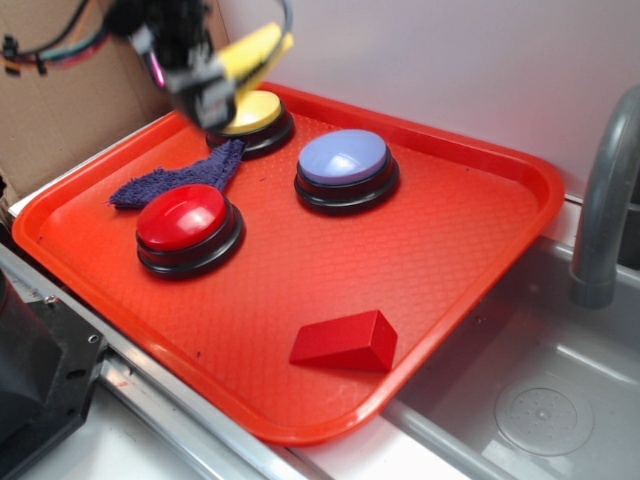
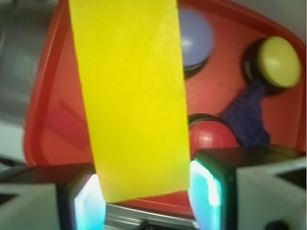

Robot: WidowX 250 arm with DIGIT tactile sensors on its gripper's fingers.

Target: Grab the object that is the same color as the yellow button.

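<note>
My gripper hangs above the far left corner of the red tray, shut on the yellow wedge block, which is lifted off the tray. In the wrist view the yellow wedge block fills the middle, clamped between both pads. The yellow button sits on its black base just below the gripper, partly hidden by it; the yellow button shows at the top right of the wrist view.
A red button, a lavender-blue button and a purple cloth lie on the tray. A red wedge block rests near the front edge. A sink and grey faucet stand to the right.
</note>
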